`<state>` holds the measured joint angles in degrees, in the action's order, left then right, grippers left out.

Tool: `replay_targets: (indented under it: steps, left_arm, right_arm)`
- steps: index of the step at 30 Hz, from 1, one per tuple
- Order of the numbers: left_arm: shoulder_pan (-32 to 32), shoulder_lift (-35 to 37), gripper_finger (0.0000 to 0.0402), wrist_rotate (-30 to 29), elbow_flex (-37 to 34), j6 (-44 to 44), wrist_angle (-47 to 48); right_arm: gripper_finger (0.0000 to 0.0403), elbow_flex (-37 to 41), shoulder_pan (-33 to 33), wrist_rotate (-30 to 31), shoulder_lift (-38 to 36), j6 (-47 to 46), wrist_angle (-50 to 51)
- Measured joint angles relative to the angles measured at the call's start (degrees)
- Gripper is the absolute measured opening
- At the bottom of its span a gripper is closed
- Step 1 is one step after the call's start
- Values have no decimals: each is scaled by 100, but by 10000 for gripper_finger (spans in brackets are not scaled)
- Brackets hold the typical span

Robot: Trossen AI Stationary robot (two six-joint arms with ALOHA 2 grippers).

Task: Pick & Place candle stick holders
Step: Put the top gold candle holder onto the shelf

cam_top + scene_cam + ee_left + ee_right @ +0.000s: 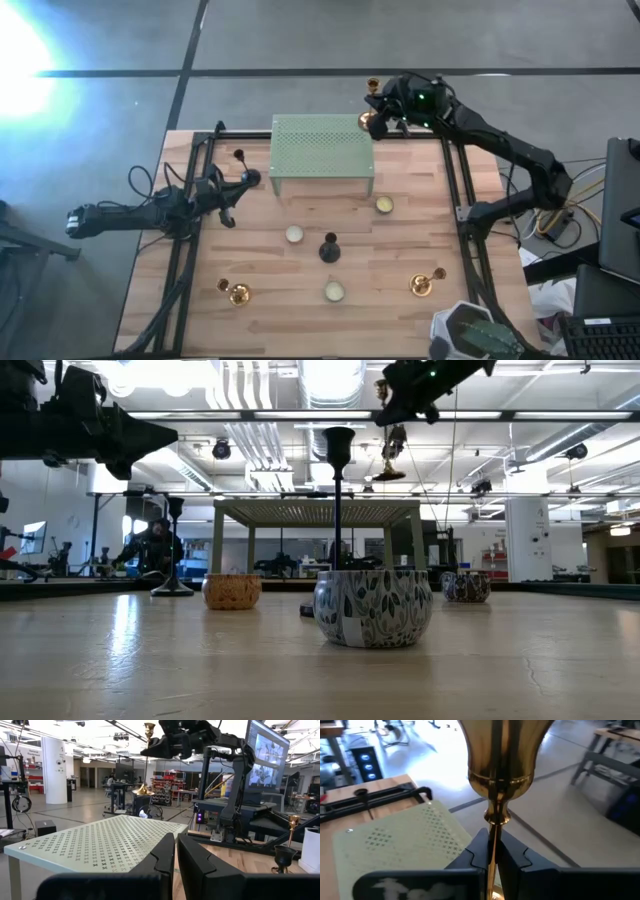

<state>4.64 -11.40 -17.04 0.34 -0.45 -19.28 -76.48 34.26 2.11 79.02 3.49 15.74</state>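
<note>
My right gripper (388,112) is shut on a shiny gold candle stick holder (374,120) above the far right corner of the green perforated stand (320,155). In the low view the holder (388,445) hangs well above the stand top. My left gripper (250,180) is shut and empty, left of the stand, near a black holder (238,156) standing on its base. A second black holder (329,247) stands mid-table. Two more gold holders (237,293) (425,283) are on the table near the front. My right gripper pinches the gold holder's thin stem (492,837) between its two fingers, close under the top cup (502,750). The fingers come from the table's right side and lie across the stem. The holder hangs about upright, its round base (142,791) clear above the stand.
Three small candle tins (385,205) (294,234) (334,291) sit on the wooden table. A patterned tin (372,605) stands close before the low camera. Black frame rails (455,180) run along both sides. A leaf-patterned object (475,335) sits at the front right corner.
</note>
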Motion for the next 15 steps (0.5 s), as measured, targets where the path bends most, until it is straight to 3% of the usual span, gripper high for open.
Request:
replay_targets:
  steps: [8,15]
  left_arm:
    - [-1,0,25,-2,0,0,8]
    - [0,0,25,-2,0,20,6]
  right_arm:
    - [13,-287,84,-194,368,121,-29]
    - [13,-259,414,-856,520,-74,-339]
